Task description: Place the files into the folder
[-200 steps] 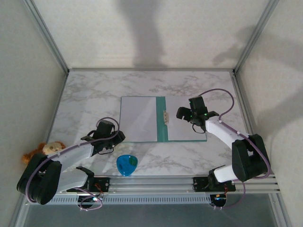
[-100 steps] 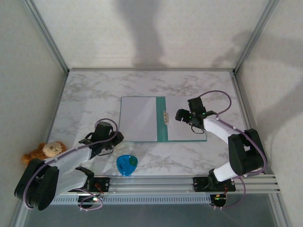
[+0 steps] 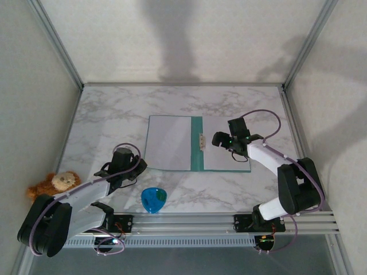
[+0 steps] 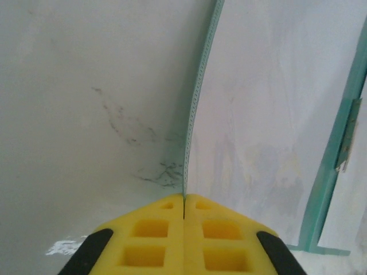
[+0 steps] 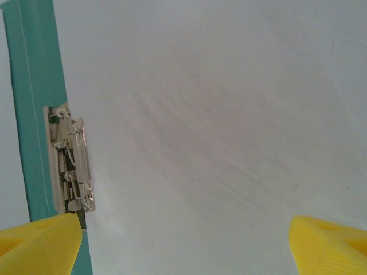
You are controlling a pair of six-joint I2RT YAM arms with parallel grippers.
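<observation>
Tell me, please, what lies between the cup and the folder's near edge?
The stretch between the cup and the folder is bare marble table, as the top view shows.

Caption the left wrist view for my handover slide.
Left gripper shut on the edge of the folder, marble table to its left, teal spine at right.

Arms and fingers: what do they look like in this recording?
The left arm and right arm have pale grey links with black joints and looping lilac cables. The fingers are bright yellow blocks with square recesses and black backing.
</observation>
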